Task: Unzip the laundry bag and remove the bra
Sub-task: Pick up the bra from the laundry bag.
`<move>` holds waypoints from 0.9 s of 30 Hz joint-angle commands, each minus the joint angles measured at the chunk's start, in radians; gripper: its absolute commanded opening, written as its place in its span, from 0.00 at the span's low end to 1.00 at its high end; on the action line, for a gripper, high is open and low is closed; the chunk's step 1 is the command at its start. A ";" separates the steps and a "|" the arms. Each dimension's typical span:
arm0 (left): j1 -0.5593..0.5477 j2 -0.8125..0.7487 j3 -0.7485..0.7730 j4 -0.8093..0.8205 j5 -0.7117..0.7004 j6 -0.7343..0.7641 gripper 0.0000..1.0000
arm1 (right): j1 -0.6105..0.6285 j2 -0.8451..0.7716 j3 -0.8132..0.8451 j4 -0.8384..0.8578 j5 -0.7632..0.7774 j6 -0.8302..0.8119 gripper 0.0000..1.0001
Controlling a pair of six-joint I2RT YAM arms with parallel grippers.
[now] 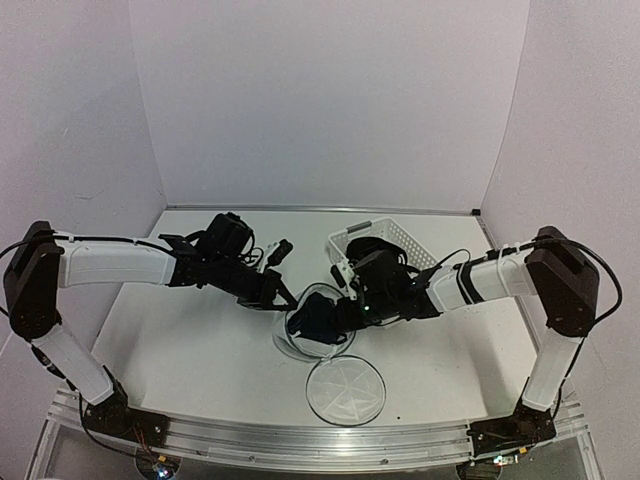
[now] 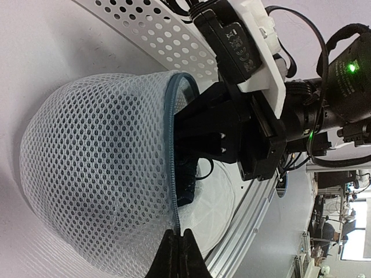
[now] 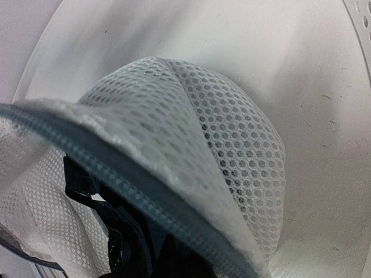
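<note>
The laundry bag (image 1: 312, 330) is a white mesh pouch at the table's middle, open, its grey zipper rim (image 2: 171, 145) standing up. Its round lid (image 1: 345, 390) lies flat in front. My left gripper (image 2: 178, 246) is shut on the rim's lower edge; it also shows in the top view (image 1: 284, 297). My right gripper (image 1: 322, 314) reaches into the bag's mouth, its fingertips hidden behind the rim and mesh (image 3: 232, 133). The dark bra (image 3: 113, 231) lies inside the bag against the right gripper, and shows in the left wrist view (image 2: 186, 182).
A white slotted plastic basket (image 1: 392, 238) stands behind the right arm, and its perforated wall shows in the left wrist view (image 2: 151, 29). The metal rail (image 1: 300, 440) runs along the table's near edge. White walls close in the back and sides.
</note>
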 commanded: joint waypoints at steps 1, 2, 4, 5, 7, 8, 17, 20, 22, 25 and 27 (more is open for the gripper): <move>-0.006 -0.014 0.017 0.038 -0.014 0.020 0.00 | 0.006 -0.045 0.024 0.043 -0.012 0.001 0.00; -0.006 -0.015 0.017 0.039 -0.023 0.017 0.00 | 0.006 -0.061 0.017 0.045 -0.014 -0.001 0.00; -0.005 -0.020 0.018 0.037 -0.050 0.014 0.00 | 0.006 -0.098 0.000 0.054 -0.025 -0.019 0.00; -0.005 -0.024 0.020 0.036 -0.067 0.013 0.00 | 0.006 -0.120 -0.014 0.063 -0.029 -0.032 0.00; -0.003 -0.030 0.027 0.020 -0.112 0.009 0.00 | 0.006 -0.171 -0.046 0.087 -0.040 -0.072 0.00; -0.003 -0.034 0.031 0.013 -0.135 0.005 0.00 | 0.007 -0.190 -0.059 0.095 -0.048 -0.093 0.00; 0.037 -0.055 0.058 -0.001 -0.209 -0.040 0.00 | 0.006 -0.358 -0.157 0.129 -0.103 -0.231 0.00; 0.053 -0.052 0.075 -0.005 -0.220 -0.052 0.00 | 0.006 -0.393 -0.168 0.129 -0.133 -0.254 0.00; 0.072 -0.055 0.077 -0.007 -0.224 -0.068 0.00 | 0.006 -0.407 -0.172 0.127 -0.159 -0.265 0.00; 0.101 -0.071 0.081 -0.007 -0.220 -0.086 0.00 | 0.006 -0.415 -0.166 0.093 -0.195 -0.290 0.00; 0.113 -0.082 0.087 -0.007 -0.218 -0.087 0.00 | 0.006 -0.412 -0.153 0.047 -0.214 -0.314 0.00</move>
